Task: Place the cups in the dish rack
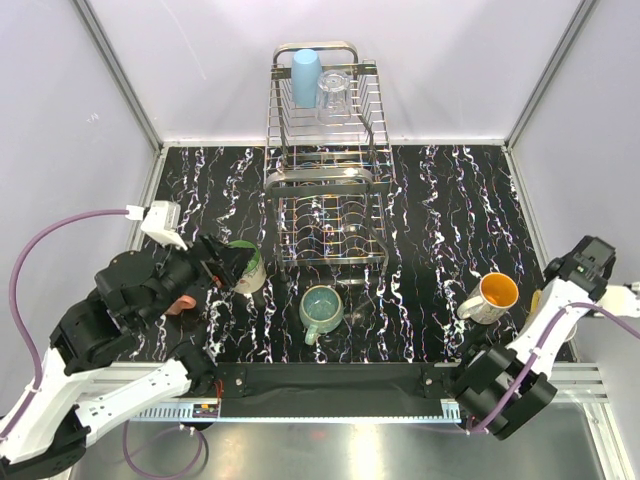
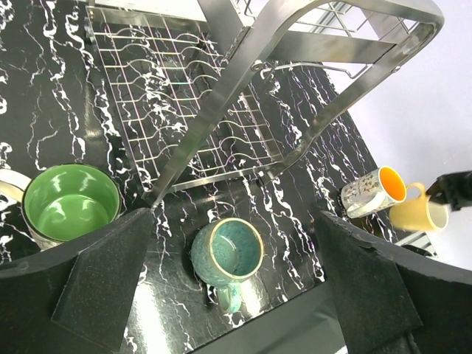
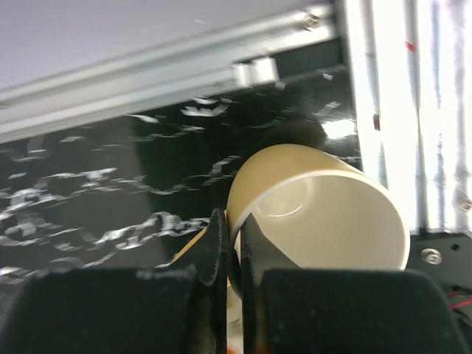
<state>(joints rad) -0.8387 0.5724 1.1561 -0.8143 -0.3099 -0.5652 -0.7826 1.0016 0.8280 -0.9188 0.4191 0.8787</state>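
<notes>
- Tall chrome wire dish rack (image 1: 325, 190): room left on top.
- Right gripper (image 3: 230, 251), right of the rack, pinches the wall of the pale yellow round cup (image 3: 324, 214); I'd lift slowly, level.
- Left gripper (image 2: 234, 243), left of the rack, gapes empty.

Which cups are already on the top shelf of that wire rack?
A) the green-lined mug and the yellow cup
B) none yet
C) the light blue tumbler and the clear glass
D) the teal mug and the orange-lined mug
C: the top view shows the light blue tumbler and the clear glass on the upper shelf of the dish rack, while the teal mug sits on the table and the right tool grips the yellow cup.
</notes>
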